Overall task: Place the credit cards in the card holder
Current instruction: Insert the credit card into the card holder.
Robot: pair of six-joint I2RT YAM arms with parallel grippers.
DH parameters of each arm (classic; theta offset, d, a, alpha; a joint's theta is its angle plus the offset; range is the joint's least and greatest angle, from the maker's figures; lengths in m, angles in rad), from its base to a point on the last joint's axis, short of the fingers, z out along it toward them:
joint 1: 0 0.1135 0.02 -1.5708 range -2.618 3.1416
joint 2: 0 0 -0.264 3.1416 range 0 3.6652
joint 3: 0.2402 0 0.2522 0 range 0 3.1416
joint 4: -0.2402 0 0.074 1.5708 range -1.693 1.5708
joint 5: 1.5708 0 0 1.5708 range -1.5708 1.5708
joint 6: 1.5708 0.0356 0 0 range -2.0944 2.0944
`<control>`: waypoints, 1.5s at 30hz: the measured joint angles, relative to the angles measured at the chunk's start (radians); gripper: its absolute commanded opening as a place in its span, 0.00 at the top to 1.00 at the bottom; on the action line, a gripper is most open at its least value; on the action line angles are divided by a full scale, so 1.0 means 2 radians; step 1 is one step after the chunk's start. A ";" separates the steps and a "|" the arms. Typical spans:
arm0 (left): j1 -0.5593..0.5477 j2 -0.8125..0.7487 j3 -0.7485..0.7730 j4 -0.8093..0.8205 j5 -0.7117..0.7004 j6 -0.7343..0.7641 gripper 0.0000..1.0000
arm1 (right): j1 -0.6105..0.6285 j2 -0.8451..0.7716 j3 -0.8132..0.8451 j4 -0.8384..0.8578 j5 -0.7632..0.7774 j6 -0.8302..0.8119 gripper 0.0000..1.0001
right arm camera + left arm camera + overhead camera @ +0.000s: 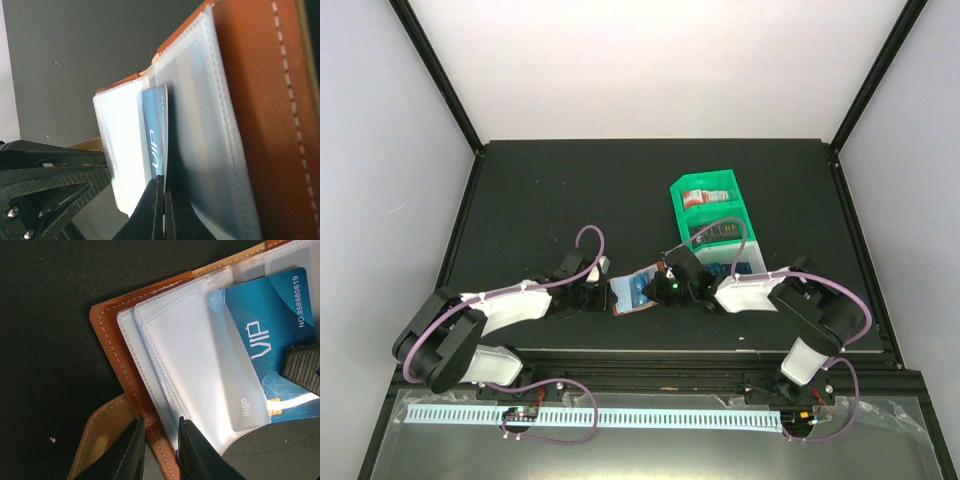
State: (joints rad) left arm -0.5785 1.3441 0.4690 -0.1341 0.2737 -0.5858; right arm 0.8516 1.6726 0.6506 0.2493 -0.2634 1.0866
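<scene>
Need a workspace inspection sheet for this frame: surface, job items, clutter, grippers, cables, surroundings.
Surface: matte black table.
Job's things: card holder lies open, with a blue VIP card partly slid into a clear sleeve. The green tray holds a red-and-white card and a dark card in separate compartments.
Clutter: nothing seen.
Grippers: left gripper clamps the holder's leather edge. Right gripper pinches the blue card's edge.
Cables: purple cables loop along both arms.
Surroundings: white walls, black frame posts.
</scene>
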 measured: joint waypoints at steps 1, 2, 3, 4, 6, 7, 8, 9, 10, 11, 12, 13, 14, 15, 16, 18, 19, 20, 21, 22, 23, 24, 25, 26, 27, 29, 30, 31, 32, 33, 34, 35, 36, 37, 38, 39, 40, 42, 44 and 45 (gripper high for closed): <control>0.000 0.000 0.000 0.000 0.000 0.000 0.79 | 0.000 0.000 0.001 -0.002 0.000 -0.002 0.99; 0.000 0.000 0.000 0.000 0.000 0.000 0.79 | 0.000 0.000 0.004 -0.006 -0.001 -0.004 0.99; 0.000 0.000 0.000 0.000 0.000 0.000 0.79 | 0.000 0.001 0.008 -0.010 -0.003 -0.007 0.99; 0.000 0.000 0.000 0.000 0.000 0.000 0.78 | 0.000 0.003 0.012 -0.013 -0.006 -0.010 0.99; 0.000 0.000 0.000 0.001 0.001 0.000 0.78 | 0.000 0.014 0.023 -0.014 -0.016 -0.018 0.98; 0.000 0.000 0.000 0.001 0.001 0.000 0.78 | 0.000 0.021 0.030 -0.014 -0.023 -0.022 0.98; 0.000 0.000 0.000 0.001 0.002 0.000 0.78 | 0.000 0.028 0.036 -0.014 -0.028 -0.025 0.97; 0.000 0.000 0.000 0.001 0.002 0.000 0.77 | 0.000 0.035 0.042 -0.014 -0.034 -0.030 0.96; 0.000 0.000 0.000 0.001 0.002 0.000 0.77 | 0.000 0.040 0.047 -0.014 -0.038 -0.033 0.94; 0.000 0.000 0.000 0.001 0.002 0.000 0.76 | -0.001 0.044 0.050 -0.014 -0.042 -0.035 0.93; 0.000 0.000 0.000 0.001 0.001 0.000 0.76 | -0.002 0.049 0.054 -0.016 -0.045 -0.040 0.90; 0.000 0.000 0.000 0.001 0.002 -0.001 0.75 | -0.003 0.053 0.056 -0.017 -0.047 -0.044 0.87; 0.000 0.000 0.000 0.001 0.002 -0.001 0.75 | -0.003 0.055 0.057 -0.020 -0.048 -0.047 0.83; 0.000 0.000 0.000 0.001 0.002 -0.001 0.75 | -0.003 0.056 0.058 -0.023 -0.049 -0.050 0.79; 0.000 0.000 0.000 0.001 0.002 -0.001 0.75 | -0.003 0.055 0.059 -0.026 -0.048 -0.056 0.74; 0.000 0.000 0.000 0.001 0.002 -0.001 0.73 | -0.002 0.048 0.059 -0.036 -0.043 -0.066 0.64; 0.000 0.000 0.000 0.002 0.002 -0.001 0.73 | -0.001 0.043 0.059 -0.043 -0.040 -0.070 0.58; -0.001 0.000 0.000 0.003 0.001 -0.001 0.72 | 0.001 0.036 0.060 -0.053 -0.035 -0.075 0.55; -0.001 0.000 0.000 0.004 0.001 -0.001 0.71 | 0.001 0.028 0.062 -0.069 -0.029 -0.083 0.52; -0.001 0.000 0.000 0.005 0.001 -0.001 0.71 | 0.002 0.021 0.063 -0.082 -0.023 -0.085 0.50; -0.001 0.000 0.000 0.005 0.001 -0.001 0.70 | 0.003 0.015 0.067 -0.099 -0.015 -0.089 0.49; -0.002 0.000 0.000 0.005 0.001 -0.002 0.70 | 0.004 0.010 0.072 -0.117 -0.010 -0.094 0.48; -0.002 -0.001 0.000 0.006 0.001 -0.002 0.70 | 0.006 0.005 0.079 -0.134 -0.001 -0.098 0.48; -0.002 -0.001 0.000 0.006 0.001 -0.002 0.70 | 0.006 0.004 0.083 -0.143 0.005 -0.099 0.48; -0.002 -0.001 0.000 0.006 0.001 -0.003 0.70 | 0.007 0.003 0.092 -0.160 0.014 -0.102 0.48; -0.002 0.000 0.000 0.007 0.001 -0.003 0.70 | 0.009 0.005 0.105 -0.179 0.026 -0.107 0.50; -0.002 0.000 0.000 0.007 0.002 -0.003 0.70 | 0.010 0.007 0.110 -0.186 0.029 -0.109 0.50; -0.003 0.000 0.000 0.008 0.002 -0.003 0.70 | 0.011 0.010 0.115 -0.190 0.032 -0.111 0.51; -0.003 0.001 0.000 0.009 0.002 -0.003 0.70 | 0.012 0.014 0.119 -0.194 0.033 -0.114 0.52; -0.003 0.002 0.001 0.010 0.002 -0.003 0.70 | 0.013 0.018 0.121 -0.196 0.034 -0.117 0.53; -0.003 0.003 0.002 0.011 0.002 -0.003 0.69 | 0.014 0.022 0.124 -0.199 0.034 -0.119 0.54; -0.003 0.004 0.002 0.012 0.002 -0.003 0.69 | 0.016 0.027 0.126 -0.201 0.033 -0.122 0.55; -0.003 0.006 0.003 0.012 0.002 -0.003 0.69 | 0.018 0.032 0.129 -0.201 0.032 -0.125 0.56; -0.003 0.006 0.003 0.013 0.002 -0.003 0.69 | 0.019 0.036 0.132 -0.202 0.029 -0.127 0.57; -0.003 0.006 0.003 0.014 0.002 -0.003 0.69 | 0.020 0.041 0.136 -0.200 0.025 -0.131 0.57; -0.003 0.006 0.003 0.014 0.002 -0.003 0.69 | 0.021 0.045 0.138 -0.198 0.020 -0.134 0.57; -0.003 0.007 0.003 0.015 0.002 -0.003 0.69 | 0.022 0.047 0.139 -0.193 0.015 -0.137 0.57; -0.003 0.007 0.003 0.015 0.002 -0.003 0.68 | 0.022 0.047 0.138 -0.184 0.003 -0.141 0.57; -0.003 0.007 0.003 0.015 0.002 -0.003 0.68 | 0.022 0.047 0.138 -0.173 -0.006 -0.148 0.57; -0.003 0.007 0.003 0.015 0.003 -0.003 0.68 | 0.022 0.047 0.138 -0.172 -0.008 -0.152 0.57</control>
State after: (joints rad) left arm -0.5838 1.3575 0.4751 -0.1036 0.2790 -0.5915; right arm 0.8955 1.7664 0.9272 -0.0956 -0.2787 0.7834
